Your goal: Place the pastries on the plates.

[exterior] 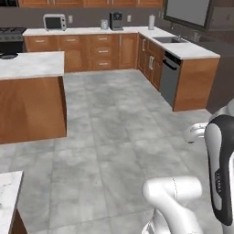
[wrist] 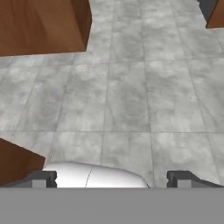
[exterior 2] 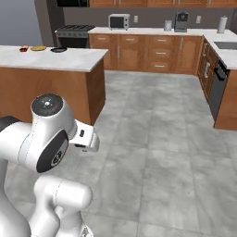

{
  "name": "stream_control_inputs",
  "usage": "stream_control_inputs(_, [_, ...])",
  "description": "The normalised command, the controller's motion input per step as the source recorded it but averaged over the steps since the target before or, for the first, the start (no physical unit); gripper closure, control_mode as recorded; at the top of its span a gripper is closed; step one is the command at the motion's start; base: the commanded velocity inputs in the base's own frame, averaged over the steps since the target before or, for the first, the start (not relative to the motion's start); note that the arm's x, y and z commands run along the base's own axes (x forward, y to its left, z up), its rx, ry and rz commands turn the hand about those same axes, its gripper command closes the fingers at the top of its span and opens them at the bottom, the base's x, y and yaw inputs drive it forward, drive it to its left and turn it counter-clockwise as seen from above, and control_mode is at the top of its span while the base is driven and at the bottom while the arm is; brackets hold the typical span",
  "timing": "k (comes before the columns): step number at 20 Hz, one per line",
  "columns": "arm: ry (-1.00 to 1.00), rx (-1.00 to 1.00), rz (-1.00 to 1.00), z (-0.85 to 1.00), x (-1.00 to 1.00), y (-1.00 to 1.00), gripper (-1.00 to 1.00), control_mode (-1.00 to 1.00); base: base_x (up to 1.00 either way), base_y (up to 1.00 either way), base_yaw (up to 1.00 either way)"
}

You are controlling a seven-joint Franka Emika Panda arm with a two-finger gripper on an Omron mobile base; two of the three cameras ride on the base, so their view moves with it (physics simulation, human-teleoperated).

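Observation:
On the island counter point(exterior 2: 69, 59), far off at the left, a dark navy plate point(exterior 2: 59, 49) lies beside a golden-yellow plate point(exterior 2: 38, 47). Left of them is a small dark reddish pastry point(exterior 2: 23, 48), too small to make out in detail. The dark plate point(exterior: 8, 56) also lies at the left edge of the left base view. My gripper point(wrist: 112, 179) hangs open over the tiled floor, well away from the island, with nothing between its fingertips point(wrist: 41, 178).
The island's wooden side point(wrist: 43, 24) stands ahead on the left, with another wooden corner point(wrist: 17, 162) close by. A marble counter corner point(exterior: 7, 196) is near my left. Cabinets along the back hold a microwave point(exterior: 55, 21), and a dishwasher point(exterior: 170, 77) stands at right. Open floor point(exterior: 119, 137) lies between.

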Motion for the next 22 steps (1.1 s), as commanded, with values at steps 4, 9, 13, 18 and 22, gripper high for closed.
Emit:
stream_control_inputs(4, [0.0,0.0,0.0,0.0,0.0,0.0,-1.0,1.0,1.0,-0.55,0.0])
stream_control_inputs(9, [0.0,0.0,0.0,0.0,0.0,0.0,-1.0,1.0,1.0,-0.51,0.0])
stream_control_inputs(13, [0.0,0.0,0.0,0.0,0.0,0.0,-1.0,1.0,1.0,-0.34,0.0])
stream_control_inputs(18, [0.0,0.0,0.0,0.0,0.0,0.0,-1.0,1.0,1.0,-0.19,0.0])
stream_control_inputs(22, [0.0,0.0,0.0,0.0,0.0,0.0,-1.0,1.0,1.0,-0.1,0.0])
